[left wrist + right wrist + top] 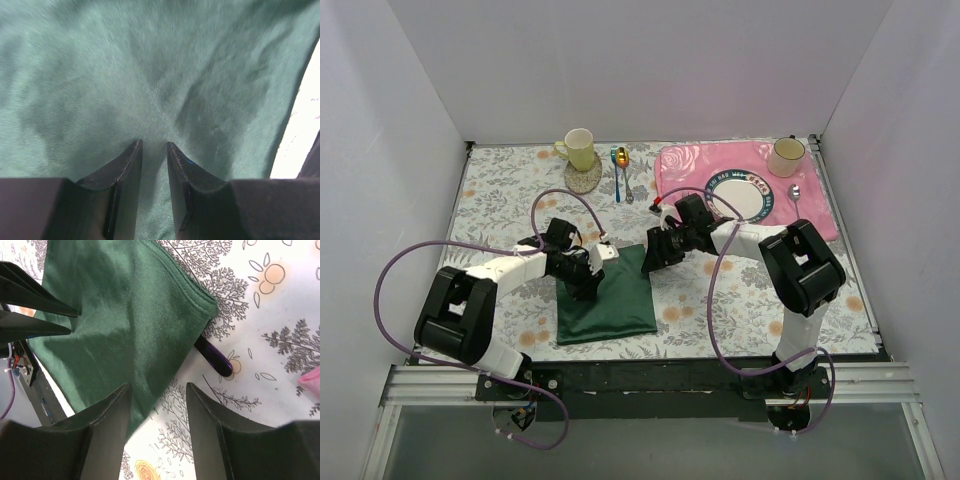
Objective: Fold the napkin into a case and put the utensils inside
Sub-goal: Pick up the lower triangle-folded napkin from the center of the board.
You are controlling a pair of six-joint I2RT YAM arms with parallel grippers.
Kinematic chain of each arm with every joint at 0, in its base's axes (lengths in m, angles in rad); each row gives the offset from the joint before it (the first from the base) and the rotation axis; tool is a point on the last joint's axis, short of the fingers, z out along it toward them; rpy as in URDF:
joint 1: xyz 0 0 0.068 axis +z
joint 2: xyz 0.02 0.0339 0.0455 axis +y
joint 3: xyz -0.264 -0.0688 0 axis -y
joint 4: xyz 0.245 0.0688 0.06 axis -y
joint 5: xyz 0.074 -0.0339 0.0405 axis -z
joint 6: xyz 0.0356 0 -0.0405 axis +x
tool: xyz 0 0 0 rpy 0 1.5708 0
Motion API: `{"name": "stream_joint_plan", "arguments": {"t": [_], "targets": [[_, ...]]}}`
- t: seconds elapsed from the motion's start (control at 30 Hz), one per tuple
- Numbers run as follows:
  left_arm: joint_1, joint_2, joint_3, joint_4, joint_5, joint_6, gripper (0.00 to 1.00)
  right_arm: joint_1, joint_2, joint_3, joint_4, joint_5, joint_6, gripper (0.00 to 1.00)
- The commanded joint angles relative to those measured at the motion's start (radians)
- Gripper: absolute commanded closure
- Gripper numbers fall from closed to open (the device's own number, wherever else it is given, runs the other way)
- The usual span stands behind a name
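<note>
The dark green napkin (610, 305) lies folded into a flat rectangle on the floral tablecloth between the two arms. My left gripper (592, 275) is down on its left part. In the left wrist view the cloth (150, 75) fills the frame, and the left gripper (154, 144) stands narrow with creases running to its tips, closing on the cloth. My right gripper (655, 255) hangs at the napkin's upper right corner. It is open (157, 386) over the napkin's (125, 315) edge and holds nothing. One purple utensil handle (214, 356) pokes out from under that corner; the rest of the utensils is hidden.
A pink rose placemat (680, 165) at the back right carries a plate (740, 190), a cup (786, 155) and a silver spoon (795, 195). A yellow mug (579, 148) and blue and gold spoons (619, 170) lie at the back. White walls enclose the table.
</note>
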Motion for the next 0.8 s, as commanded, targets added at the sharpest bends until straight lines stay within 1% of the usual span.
{"name": "stream_joint_plan", "arguments": {"t": [0.0,0.03,0.2,0.23,0.3,0.5,0.67,0.77], "targets": [[0.007,0.007,-0.019,-0.004,-0.019,0.082,0.75,0.016,0.035,0.026,0.053,-0.003,0.022,0.45],[0.007,0.014,-0.021,-0.006,-0.022,0.086,0.75,0.016,0.038,0.027,0.065,-0.004,0.024,0.48],[0.007,0.038,-0.021,-0.001,-0.025,0.109,0.75,0.037,0.029,0.044,0.087,0.002,0.010,0.51],[0.007,0.039,-0.021,0.003,-0.025,0.107,0.75,0.040,0.024,0.046,0.087,0.006,0.002,0.55],[0.007,0.047,-0.019,0.003,-0.019,0.106,0.75,0.057,0.000,0.043,0.099,0.028,-0.017,0.59],[0.007,0.048,-0.019,0.005,-0.001,0.084,0.76,0.129,-0.086,0.030,0.102,0.107,-0.080,0.57],[0.013,0.042,-0.019,0.007,0.018,0.060,0.76,0.181,-0.120,0.007,0.102,0.155,-0.139,0.57],[0.025,0.041,-0.016,0.003,0.030,0.046,0.76,0.209,-0.138,0.001,0.093,0.186,-0.178,0.54]]}}
